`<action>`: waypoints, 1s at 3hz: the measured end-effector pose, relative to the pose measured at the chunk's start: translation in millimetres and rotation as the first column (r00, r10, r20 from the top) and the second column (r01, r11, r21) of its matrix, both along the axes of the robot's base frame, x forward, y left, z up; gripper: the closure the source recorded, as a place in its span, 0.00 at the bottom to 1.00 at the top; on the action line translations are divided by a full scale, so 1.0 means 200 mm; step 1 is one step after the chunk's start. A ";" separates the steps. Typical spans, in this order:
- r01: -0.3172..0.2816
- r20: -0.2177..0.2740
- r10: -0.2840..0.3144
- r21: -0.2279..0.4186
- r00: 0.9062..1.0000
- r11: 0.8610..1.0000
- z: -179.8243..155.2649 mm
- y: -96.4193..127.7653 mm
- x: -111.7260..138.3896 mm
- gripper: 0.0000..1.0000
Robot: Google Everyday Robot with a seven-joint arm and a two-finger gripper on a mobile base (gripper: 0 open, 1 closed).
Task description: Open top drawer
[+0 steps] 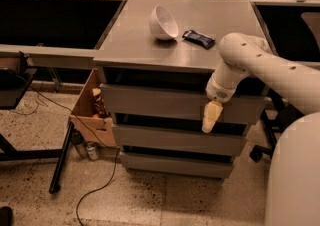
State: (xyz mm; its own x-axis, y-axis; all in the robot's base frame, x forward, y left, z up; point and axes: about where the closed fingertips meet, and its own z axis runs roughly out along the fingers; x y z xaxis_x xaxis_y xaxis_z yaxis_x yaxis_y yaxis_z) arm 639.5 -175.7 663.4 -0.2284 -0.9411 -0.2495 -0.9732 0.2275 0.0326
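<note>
The grey cabinet (125,45) has three flat drawer fronts. The top drawer (155,102) is the highest front, just under the cabinet top, with a dark gap above it. My gripper (211,117) is cream-coloured and points down. It hangs from the white arm (260,65) in front of the right part of the top drawer's front, at its lower edge. Whether it touches the front is unclear. The drawer's inside is hidden.
A white bowl (162,22) lies on its side on the cabinet top beside a dark packet (198,39). A cardboard box (92,112) with bottles stands left of the cabinet, with cans (85,147), a cable and a black stand leg (60,162) on the floor. A chair base (257,152) is at the right.
</note>
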 end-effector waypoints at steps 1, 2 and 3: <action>0.001 -0.047 -0.001 0.000 0.999 1.000 0.05 -0.10 -0.12 0.00; -0.037 -0.117 0.033 -0.025 0.993 0.999 0.09 -0.19 -0.27 0.00; -0.086 -0.184 0.074 -0.057 0.980 0.995 0.12 -0.26 -0.40 0.00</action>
State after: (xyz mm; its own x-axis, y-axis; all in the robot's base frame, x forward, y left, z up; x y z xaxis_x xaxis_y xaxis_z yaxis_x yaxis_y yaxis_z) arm 559.1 -227.5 686.5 -0.1877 -0.9708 -0.1493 -0.9676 0.1566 0.1982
